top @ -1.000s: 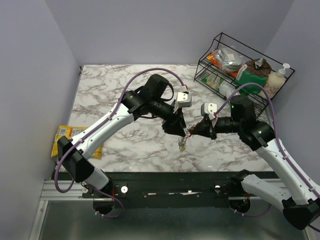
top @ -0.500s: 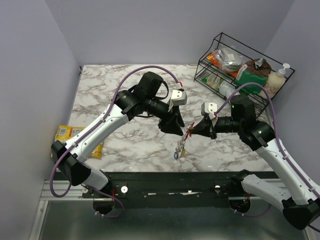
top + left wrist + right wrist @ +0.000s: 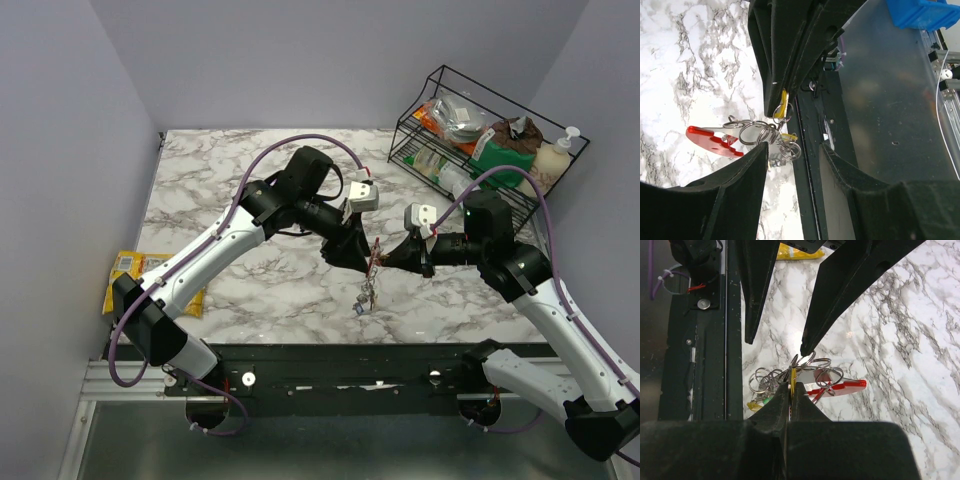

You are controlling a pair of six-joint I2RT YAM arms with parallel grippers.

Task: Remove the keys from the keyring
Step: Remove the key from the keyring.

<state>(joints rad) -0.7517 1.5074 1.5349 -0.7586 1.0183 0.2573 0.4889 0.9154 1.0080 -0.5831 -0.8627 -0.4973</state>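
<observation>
L pincer (image 3: 368, 262) closer to keys (image 3: 362, 298)

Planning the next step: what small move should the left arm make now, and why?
Probably close the left fingers on the small rings at their open tips: the right fingers pinch a yellow key, and the red keyring dangles beside.

This is a robotics lab test booth, not a home. Plain pale lavender wall panels (image 3: 60, 150) box in a marble-patterned tabletop (image 3: 220, 170), and two white-and-black robot arms (image 3: 215, 250) trailing purple cables are bolted to a bare aluminium frame rail (image 3: 120, 383) at its near edge. A black wire rack (image 3: 437, 78) crammed with groceries, and a cream pump bottle (image 3: 555, 155), sit in the far corner like props.
</observation>
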